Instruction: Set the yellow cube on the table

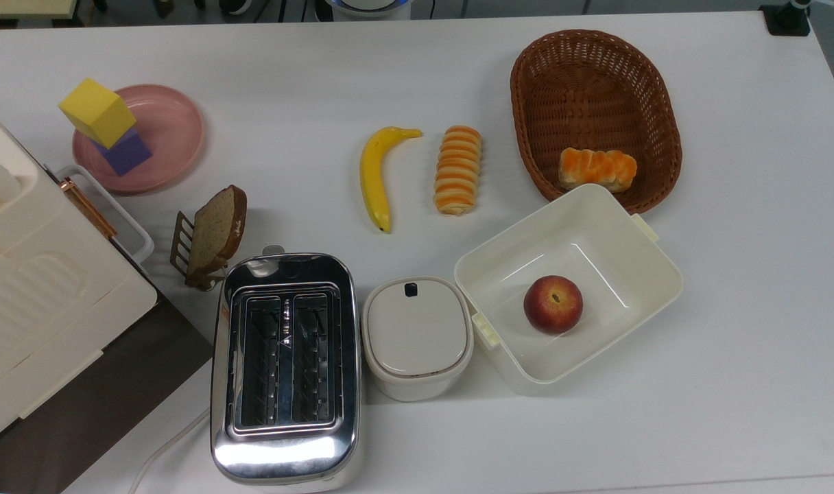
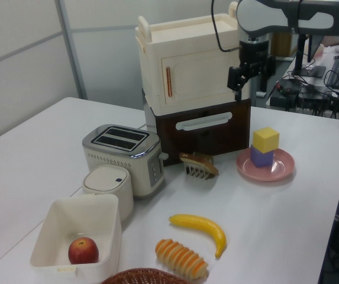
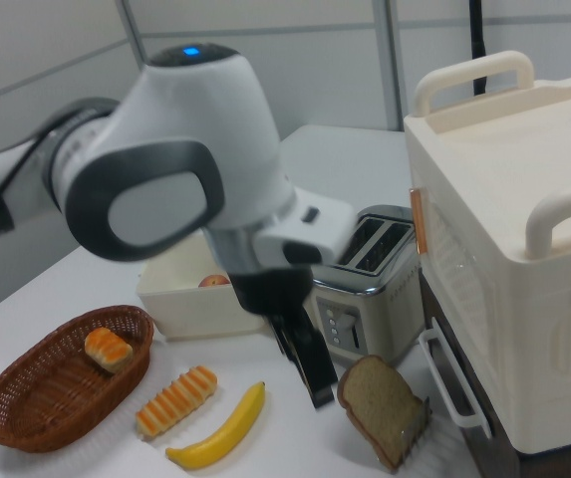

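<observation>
Yellow cube (image 1: 97,112): stacked on purple cube (image 1: 127,152) on pink plate (image 1: 173,130); my tool (image 2: 244,70) aloft nearby, empty, fully open; advice: descend square to cube's faces, lift straight, leave purple cube undisturbed, set on bare desk (image 1: 287,103).

Yellow cube (image 1: 97,112); purple cube (image 1: 127,152); pink plate (image 1: 173,134); yellow banana (image 1: 376,175); orange-and-cream striped bread roll (image 1: 457,169); brown wicker basket (image 1: 595,82); red peach (image 1: 553,304); chrome toaster (image 1: 284,367); white table (image 1: 732,240).
</observation>
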Motion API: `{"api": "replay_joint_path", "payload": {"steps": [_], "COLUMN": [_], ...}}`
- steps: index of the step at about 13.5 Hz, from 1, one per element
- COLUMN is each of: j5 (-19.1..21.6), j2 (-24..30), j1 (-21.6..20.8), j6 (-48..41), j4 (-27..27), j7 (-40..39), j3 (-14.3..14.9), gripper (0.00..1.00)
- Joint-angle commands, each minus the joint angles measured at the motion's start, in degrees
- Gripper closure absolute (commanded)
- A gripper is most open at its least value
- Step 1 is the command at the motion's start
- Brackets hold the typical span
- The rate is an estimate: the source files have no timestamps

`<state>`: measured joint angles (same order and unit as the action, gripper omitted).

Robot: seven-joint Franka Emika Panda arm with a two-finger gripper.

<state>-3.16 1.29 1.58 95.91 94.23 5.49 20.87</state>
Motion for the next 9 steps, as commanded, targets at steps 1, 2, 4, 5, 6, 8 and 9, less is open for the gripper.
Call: {"api": "replay_joint_path", "payload": {"steps": [1,2,4,5,6,8,9], "j5": [0.3,0.4,0.4,0.4,0.4,0.4,0.4], "j2": [-0.7,-0.8,-1.5,-2.2,-2.7,-4.2,-4.5], "j1": [-2.5,-2.6,-3.1,-3.1,-3.0,-2.7,-2.7], "j6": [1.5,3.3,5.2,6.9,8.0,10.0,10.7], "j4": [4.6,5.5,6.7,7.5,7.9,8.6,8.9], "j7": [-1.4,-1.4,-1.8,-2.9,-3.0,-3.1,-3.2], "j3": [6.5,8.3,10.5,11.1,11.9,13.1,13.1], "gripper": [0.0,0.0,0.0,0.0,0.0,0.0,0.0]}}
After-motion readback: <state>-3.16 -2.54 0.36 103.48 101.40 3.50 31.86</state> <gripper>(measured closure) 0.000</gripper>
